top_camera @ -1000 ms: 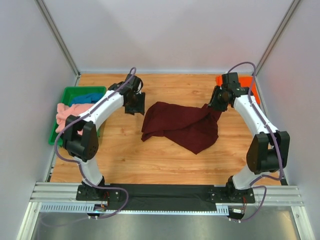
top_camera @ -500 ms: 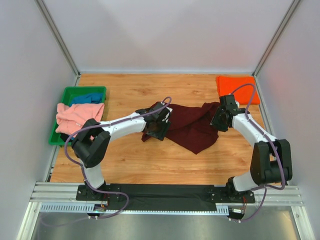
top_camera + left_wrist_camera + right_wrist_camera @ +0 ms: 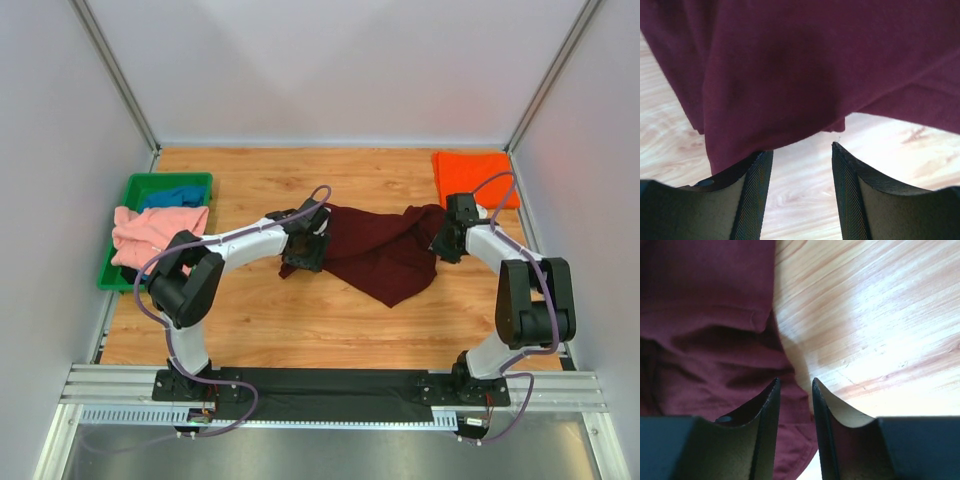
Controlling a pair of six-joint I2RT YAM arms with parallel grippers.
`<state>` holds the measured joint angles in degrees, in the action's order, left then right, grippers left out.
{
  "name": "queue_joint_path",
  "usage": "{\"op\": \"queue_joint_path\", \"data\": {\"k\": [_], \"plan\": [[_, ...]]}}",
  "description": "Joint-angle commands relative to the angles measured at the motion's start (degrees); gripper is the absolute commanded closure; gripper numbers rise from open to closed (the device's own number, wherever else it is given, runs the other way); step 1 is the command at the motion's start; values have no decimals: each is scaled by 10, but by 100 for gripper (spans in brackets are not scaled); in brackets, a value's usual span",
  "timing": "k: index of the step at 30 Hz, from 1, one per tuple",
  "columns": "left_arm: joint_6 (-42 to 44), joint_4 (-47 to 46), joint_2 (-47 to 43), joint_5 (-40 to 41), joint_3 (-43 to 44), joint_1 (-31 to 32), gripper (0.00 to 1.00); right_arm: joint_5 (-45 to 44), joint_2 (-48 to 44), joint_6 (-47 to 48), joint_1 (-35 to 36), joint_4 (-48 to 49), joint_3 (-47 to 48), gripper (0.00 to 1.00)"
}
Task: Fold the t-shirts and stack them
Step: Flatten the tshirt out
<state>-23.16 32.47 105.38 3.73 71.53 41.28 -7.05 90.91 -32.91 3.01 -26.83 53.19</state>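
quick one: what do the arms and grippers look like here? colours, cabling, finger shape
The left arm and right arm match: white link shells, black joint housings, a looping purple cable along each. The left gripper and right gripper each have two black tapered fingers; the left's inner faces show a fine mesh texture. No markings visible.

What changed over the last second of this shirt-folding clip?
The left gripper swung from beside the green tray to the maroon shirt, at its left edge, jaws open, holding nothing. The right gripper drew back toward its base at the shirt's right corner; whether it grips cloth is unclear. The orange shirt, pink shirt and blue shirt stayed put.
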Motion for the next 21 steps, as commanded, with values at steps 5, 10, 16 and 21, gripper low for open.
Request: {"op": "queue_joint_path", "data": {"k": [5, 10, 16, 21], "plan": [[-9, 1, 3, 5, 35, -8, 42, 2, -6, -27, -7, 34, -17, 69], [-12, 3, 7, 5, 43, -13, 42, 19, -44, -33, -7, 44, -34, 71], [-16, 6, 11, 0, 54, -13, 42, 33, -48, -44, -8, 44, -47, 71], [-18, 8, 11, 0, 56, -13, 42, 35, -42, -53, -7, 49, -60, 71]]}}
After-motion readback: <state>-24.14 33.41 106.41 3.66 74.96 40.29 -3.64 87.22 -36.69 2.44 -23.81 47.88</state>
